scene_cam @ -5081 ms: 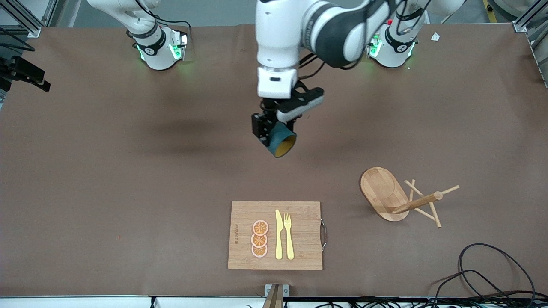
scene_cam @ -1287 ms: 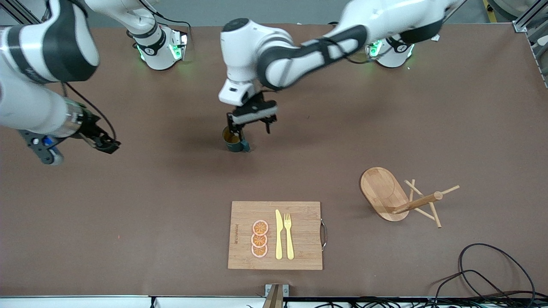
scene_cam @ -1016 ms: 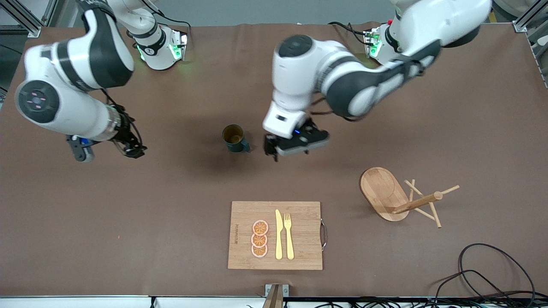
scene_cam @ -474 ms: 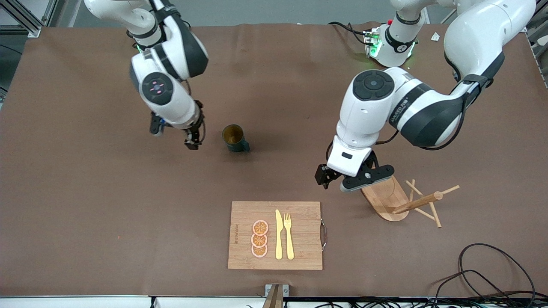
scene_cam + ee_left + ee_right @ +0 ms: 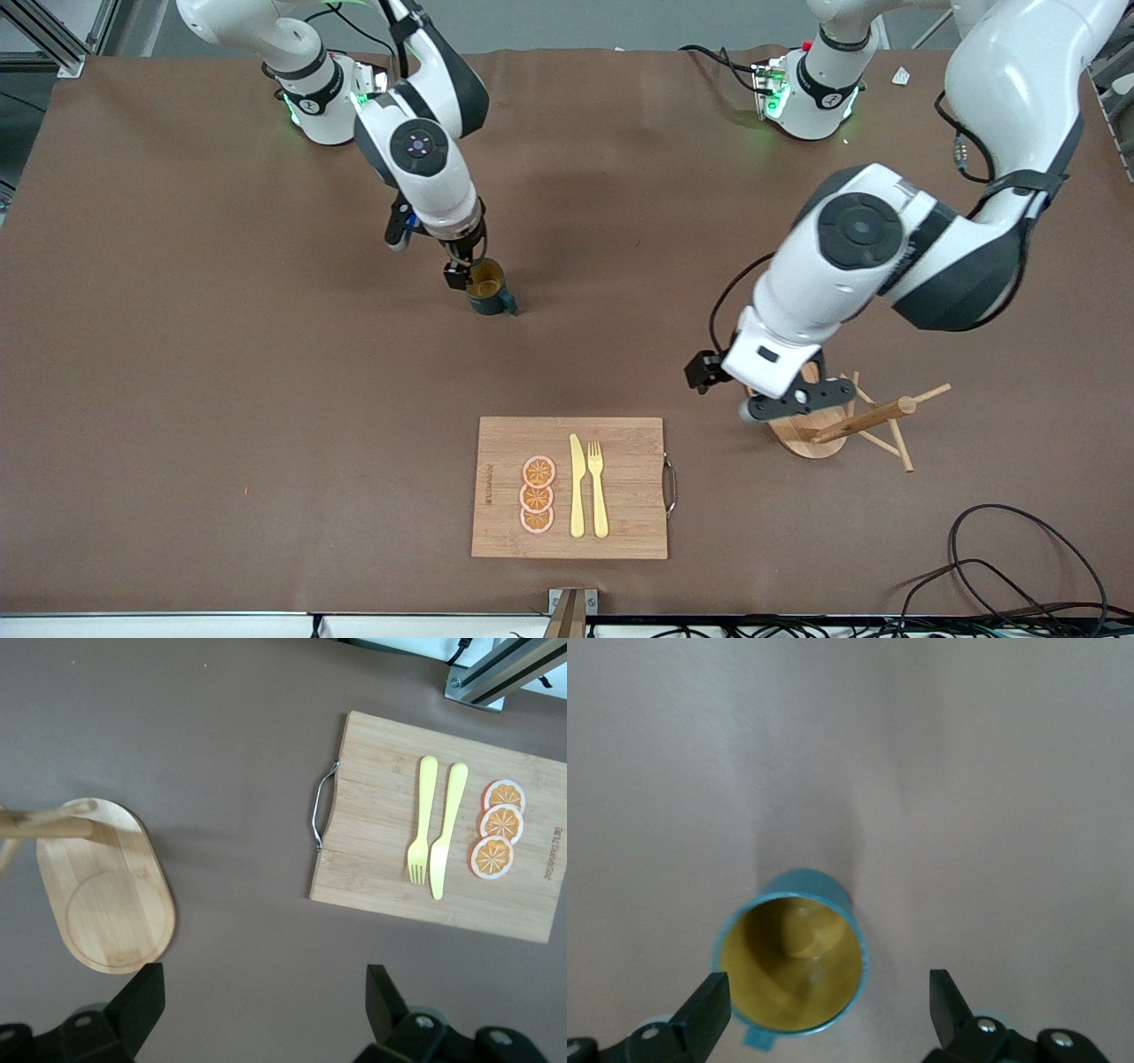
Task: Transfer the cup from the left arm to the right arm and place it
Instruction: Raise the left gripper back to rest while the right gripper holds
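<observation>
The cup (image 5: pixel 486 287) stands upright under the right gripper (image 5: pixel 828 1014), jaws apart; the left gripper (image 5: pixel 266 1019), also spread, hangs over the wooden rack (image 5: pixel 811 430).

Upright cup (image 5: pixel 793 964) below spread gripper (image 5: pixel 828 1010) fingers

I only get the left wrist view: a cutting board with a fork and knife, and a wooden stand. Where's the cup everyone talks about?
Observer: The cup stands upright on the table, farther from the front camera than the board.
Operator: Is anything holding it?
Observer: No. The right gripper hangs just over it, fingers open above the rim.
Operator: And my arm?
Observer: The left gripper is open and empty, over the wooden stand.
</observation>
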`<state>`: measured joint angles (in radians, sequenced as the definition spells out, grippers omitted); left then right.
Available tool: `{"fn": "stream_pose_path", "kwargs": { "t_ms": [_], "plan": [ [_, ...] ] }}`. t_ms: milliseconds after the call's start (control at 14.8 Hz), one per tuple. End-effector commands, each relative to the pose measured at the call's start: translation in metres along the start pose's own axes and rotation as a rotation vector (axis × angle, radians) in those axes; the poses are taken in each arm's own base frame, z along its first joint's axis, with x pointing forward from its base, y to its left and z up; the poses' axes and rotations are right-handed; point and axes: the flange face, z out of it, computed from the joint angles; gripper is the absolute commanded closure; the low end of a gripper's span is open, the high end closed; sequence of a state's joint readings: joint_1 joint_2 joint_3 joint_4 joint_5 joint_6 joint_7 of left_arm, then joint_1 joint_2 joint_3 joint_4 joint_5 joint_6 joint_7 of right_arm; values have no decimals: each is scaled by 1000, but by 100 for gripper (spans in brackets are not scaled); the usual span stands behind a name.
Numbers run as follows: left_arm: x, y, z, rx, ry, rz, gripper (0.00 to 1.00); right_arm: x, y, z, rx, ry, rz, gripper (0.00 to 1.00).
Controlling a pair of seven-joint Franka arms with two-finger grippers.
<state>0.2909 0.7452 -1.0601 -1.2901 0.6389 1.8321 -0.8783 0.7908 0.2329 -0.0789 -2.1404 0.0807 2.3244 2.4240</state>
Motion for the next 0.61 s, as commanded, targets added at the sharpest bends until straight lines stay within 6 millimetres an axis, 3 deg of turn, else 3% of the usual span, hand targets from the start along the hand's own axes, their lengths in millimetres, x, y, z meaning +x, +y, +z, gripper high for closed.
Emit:
{"fn": "stream_pose_path", "kwargs": {
  "t_ms": [0, 271, 474, 542],
  "plan": [
    [7, -30, -44, 12, 14, 59, 0, -7, 6, 18, 20, -15, 20, 8],
    [25, -94, -94, -11, 22, 175, 0, -11, 6, 38, 30, -16, 41, 17],
    [23, -129, -122, 31, 16, 265, 0, -11, 8, 41, 39, -22, 35, 24],
    [22, -142, -136, 40, 23, 285, 0, -11, 8, 40, 42, -19, 27, 42]
  ]
}}
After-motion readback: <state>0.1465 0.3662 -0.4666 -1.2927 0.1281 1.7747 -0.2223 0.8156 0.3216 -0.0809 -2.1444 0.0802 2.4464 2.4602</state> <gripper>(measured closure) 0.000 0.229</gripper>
